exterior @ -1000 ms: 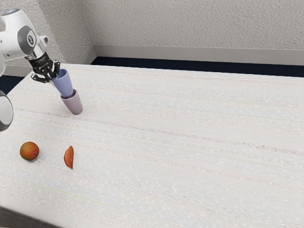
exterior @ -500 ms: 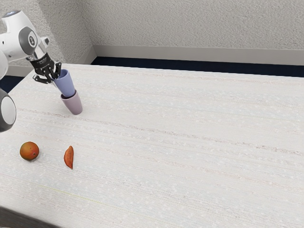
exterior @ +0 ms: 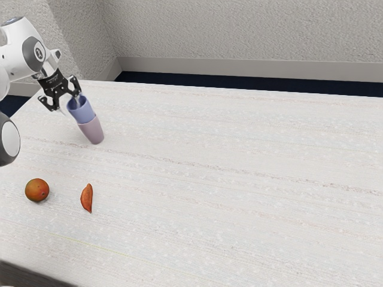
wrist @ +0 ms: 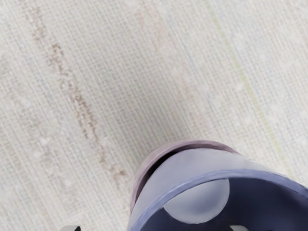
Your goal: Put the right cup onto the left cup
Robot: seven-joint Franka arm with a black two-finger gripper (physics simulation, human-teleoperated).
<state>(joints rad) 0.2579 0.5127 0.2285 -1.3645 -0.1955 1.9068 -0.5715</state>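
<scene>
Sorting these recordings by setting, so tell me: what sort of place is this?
Probably a plain indoor room, simulated, with a robot workstation: a white-and-grey jointed robot arm reaches over a pale, streaked tabletop, and behind stands a rough grey wall with a smooth baseboard.

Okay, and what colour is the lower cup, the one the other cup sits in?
Dusty pinkish mauve; it shows best in the exterior view, below the blue cup.

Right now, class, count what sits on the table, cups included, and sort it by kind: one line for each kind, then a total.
Cups: 2 (blue cup, mauve cup)
Round orange-red fruit: 1
Long, pointed orange-red item: 1
Total: 4
</scene>
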